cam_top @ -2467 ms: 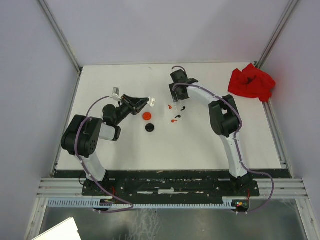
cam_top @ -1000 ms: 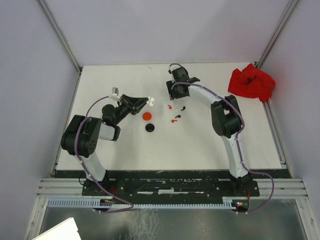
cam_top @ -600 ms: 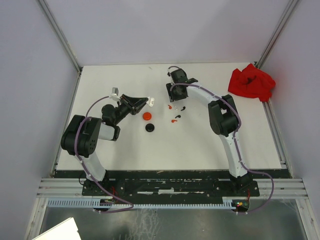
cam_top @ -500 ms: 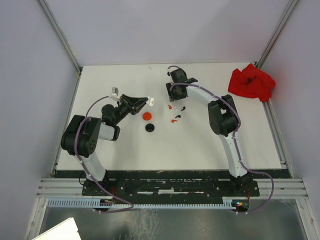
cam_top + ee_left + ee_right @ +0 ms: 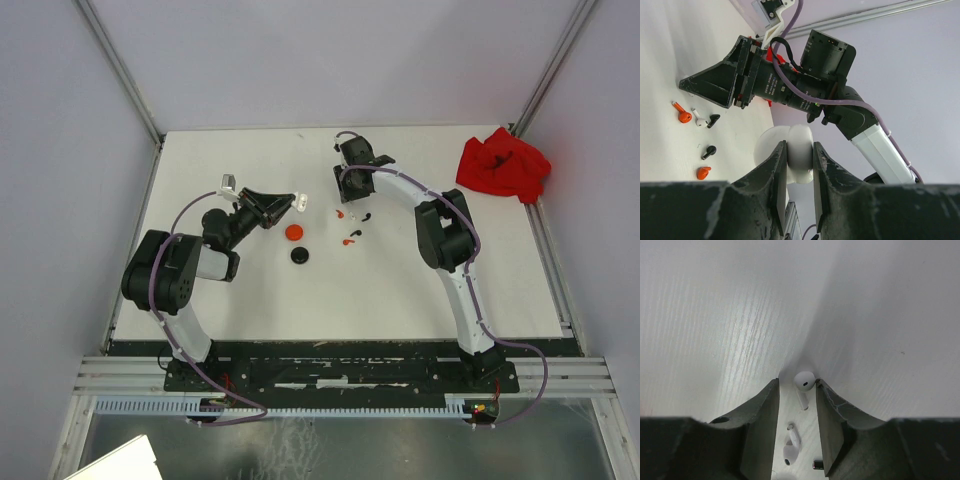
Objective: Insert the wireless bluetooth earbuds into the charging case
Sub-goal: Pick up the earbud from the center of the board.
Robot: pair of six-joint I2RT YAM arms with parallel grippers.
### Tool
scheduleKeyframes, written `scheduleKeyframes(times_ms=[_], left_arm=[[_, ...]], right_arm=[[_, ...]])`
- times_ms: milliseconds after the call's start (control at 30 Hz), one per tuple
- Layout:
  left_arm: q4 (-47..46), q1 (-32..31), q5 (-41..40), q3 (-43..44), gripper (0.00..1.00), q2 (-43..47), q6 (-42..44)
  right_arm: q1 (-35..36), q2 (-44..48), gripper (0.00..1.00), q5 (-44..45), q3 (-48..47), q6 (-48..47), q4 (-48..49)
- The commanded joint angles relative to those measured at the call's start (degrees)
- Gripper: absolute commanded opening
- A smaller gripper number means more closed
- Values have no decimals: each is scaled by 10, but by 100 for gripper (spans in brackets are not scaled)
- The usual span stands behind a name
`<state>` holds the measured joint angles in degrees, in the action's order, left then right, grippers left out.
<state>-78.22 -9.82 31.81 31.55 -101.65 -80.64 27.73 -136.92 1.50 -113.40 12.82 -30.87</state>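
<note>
My left gripper [image 5: 799, 146] is shut on a white round charging case [image 5: 801, 165], held above the table; the same case [image 5: 301, 203] shows in the top view. My right gripper [image 5: 797, 381] points down at the table, and its open fingers straddle a white earbud [image 5: 804, 380]. The right finger touches the bud, while a gap remains on the left side. A second white earbud [image 5: 791, 448] lies nearer the front between the fingers. Red earbuds [image 5: 349, 241] and black earbuds [image 5: 367, 215] lie loose just in front of the right gripper [image 5: 344, 192].
A red round case [image 5: 293, 232] and a black round case [image 5: 299, 256] sit on the white table [image 5: 400, 290] between the arms. A crumpled red cloth [image 5: 503, 165] lies at the far right corner. Walls stand close along the table's edges.
The right gripper's jaws have narrowed around the white earbud, and the wrist has shifted slightly left. The left arm holds the white case where it was.
</note>
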Motion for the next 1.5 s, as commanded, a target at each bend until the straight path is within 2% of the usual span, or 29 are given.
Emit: scheduleKeyframes(times_ms=[0, 400, 833, 967, 1467], left_arm=[[-44, 3, 8, 7, 3, -7, -20], [-50, 4, 9, 7, 3, -11, -24], [-53, 4, 11, 7, 3, -14, -26], [-53, 5, 11, 8, 3, -17, -27], [-106, 2, 24, 2, 3, -36, -73]], right_arm=[[2, -13, 42, -3, -27, 7, -2], [2, -30, 33, -3, -50, 5, -24], [2, -18, 13, -2, -47, 4, -21], [1, 30, 9, -6, 2, 10, 40], [-13, 292, 2, -96, 303, 81, 343]])
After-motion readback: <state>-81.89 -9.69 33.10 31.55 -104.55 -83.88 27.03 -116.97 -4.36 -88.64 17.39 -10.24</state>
